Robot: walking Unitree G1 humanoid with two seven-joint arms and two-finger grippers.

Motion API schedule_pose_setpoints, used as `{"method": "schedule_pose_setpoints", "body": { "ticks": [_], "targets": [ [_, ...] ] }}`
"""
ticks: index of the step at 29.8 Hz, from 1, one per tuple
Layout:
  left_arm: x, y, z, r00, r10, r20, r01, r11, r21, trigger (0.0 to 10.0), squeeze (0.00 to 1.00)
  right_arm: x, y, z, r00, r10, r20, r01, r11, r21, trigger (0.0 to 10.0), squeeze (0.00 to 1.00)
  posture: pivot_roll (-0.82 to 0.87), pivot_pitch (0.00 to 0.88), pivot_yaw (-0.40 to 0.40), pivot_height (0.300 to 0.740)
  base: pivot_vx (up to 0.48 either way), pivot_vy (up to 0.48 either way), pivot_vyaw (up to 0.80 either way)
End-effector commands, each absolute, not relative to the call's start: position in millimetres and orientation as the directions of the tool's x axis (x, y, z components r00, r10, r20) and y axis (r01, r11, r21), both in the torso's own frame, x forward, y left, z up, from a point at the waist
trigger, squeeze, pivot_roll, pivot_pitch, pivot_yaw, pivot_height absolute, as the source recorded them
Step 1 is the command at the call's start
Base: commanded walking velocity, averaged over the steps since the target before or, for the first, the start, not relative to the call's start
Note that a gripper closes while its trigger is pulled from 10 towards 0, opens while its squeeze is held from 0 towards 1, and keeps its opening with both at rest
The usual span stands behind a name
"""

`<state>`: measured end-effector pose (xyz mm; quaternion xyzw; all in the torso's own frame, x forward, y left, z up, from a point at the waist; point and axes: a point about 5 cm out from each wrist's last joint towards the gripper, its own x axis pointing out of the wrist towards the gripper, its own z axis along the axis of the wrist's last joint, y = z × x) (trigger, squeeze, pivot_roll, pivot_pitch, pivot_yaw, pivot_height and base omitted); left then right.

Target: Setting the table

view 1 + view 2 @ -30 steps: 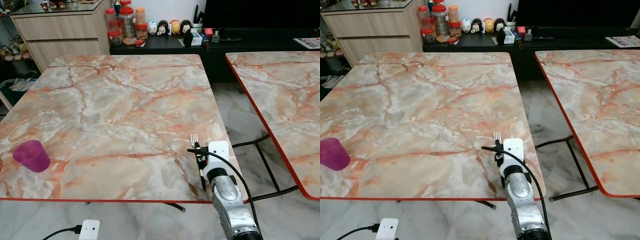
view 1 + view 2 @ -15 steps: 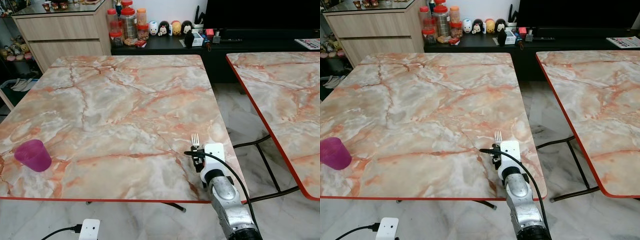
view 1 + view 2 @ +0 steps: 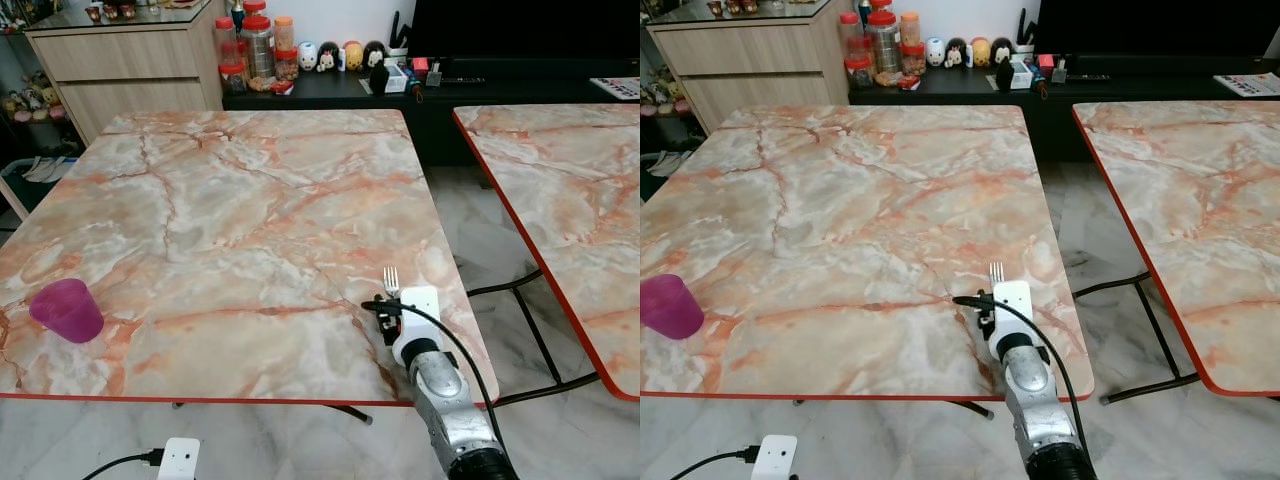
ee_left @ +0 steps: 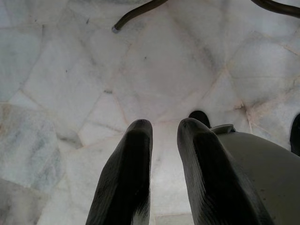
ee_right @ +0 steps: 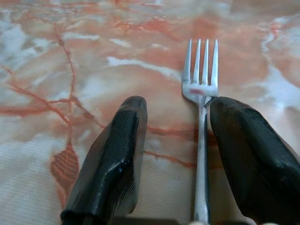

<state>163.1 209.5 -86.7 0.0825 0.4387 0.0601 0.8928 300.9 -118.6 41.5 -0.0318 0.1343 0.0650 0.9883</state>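
Fork (image 5: 200,89) lying on table (image 3: 250,200) — right gripper (image 5: 176,154) fingers apart, not yet gripping; next, I judge, close on fork — pick it up.

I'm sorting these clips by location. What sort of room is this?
Probably a home living or dining room: two marble-pattern folding tables, a wooden sideboard, and a dark TV console holding jars and small figurines. The right gripper is open around a fork.

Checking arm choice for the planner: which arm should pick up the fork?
Right. The right gripper is over the marble-patterned table, jaws open, with the silver metal fork lying between them on the tabletop. The left gripper hangs idle above the floor.
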Motion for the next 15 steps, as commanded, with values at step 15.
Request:
{"method": "schedule_pose_setpoints", "body": {
  "ticks": [15],
  "targets": [
    [157.6,210.3,-89.7,0.577,0.173,-0.798,-0.029,0.981,0.192,10.0,0.0,301.2,-116.6,37.1,0.953,0.098,-0.287,-0.114,0.993,-0.04,10.0,0.0,0.0,0.057,0.014,0.74,0.0,0.0,0.0]
  ]
}}
